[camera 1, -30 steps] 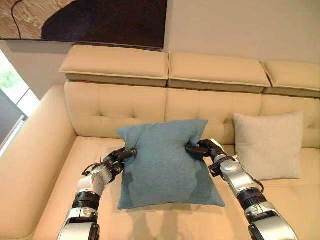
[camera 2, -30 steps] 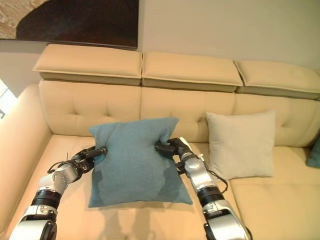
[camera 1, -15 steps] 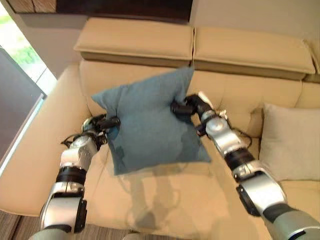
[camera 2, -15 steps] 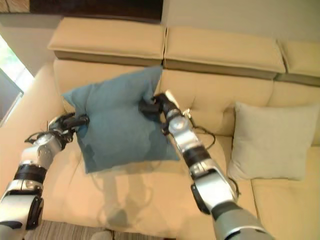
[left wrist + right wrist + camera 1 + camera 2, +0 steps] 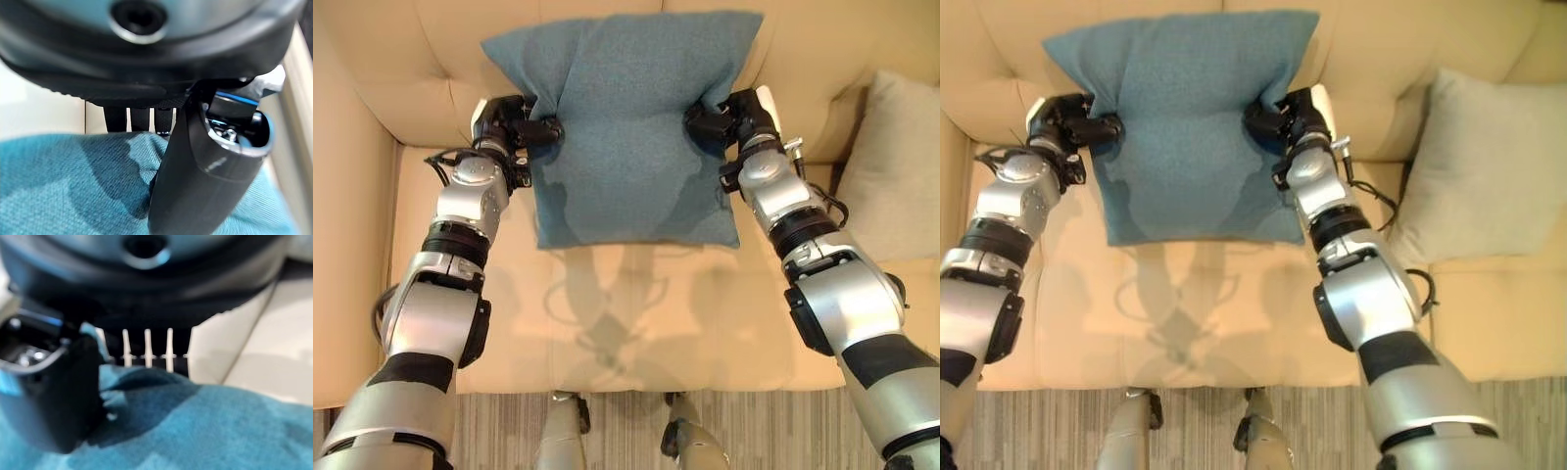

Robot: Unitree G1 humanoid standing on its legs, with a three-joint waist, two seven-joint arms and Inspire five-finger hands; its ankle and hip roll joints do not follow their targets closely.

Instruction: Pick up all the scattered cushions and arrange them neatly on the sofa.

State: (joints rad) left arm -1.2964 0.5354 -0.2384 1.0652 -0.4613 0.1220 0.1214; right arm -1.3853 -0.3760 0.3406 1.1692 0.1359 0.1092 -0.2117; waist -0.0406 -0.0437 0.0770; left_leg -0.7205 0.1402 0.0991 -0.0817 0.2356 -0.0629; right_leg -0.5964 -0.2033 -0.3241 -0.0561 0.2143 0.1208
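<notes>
A teal cushion (image 5: 626, 127) hangs between the two robot hands, the left robot hand (image 5: 514, 125) and right robot hand (image 5: 729, 117) each pinching a side edge with curled fingers and thumb, above the cream sofa (image 5: 401, 59) seat. Beyond the right robot hand, a pale cushion (image 5: 1489, 166) already leans against the backrest. The teal one, by appearance, awaits placing.
</notes>
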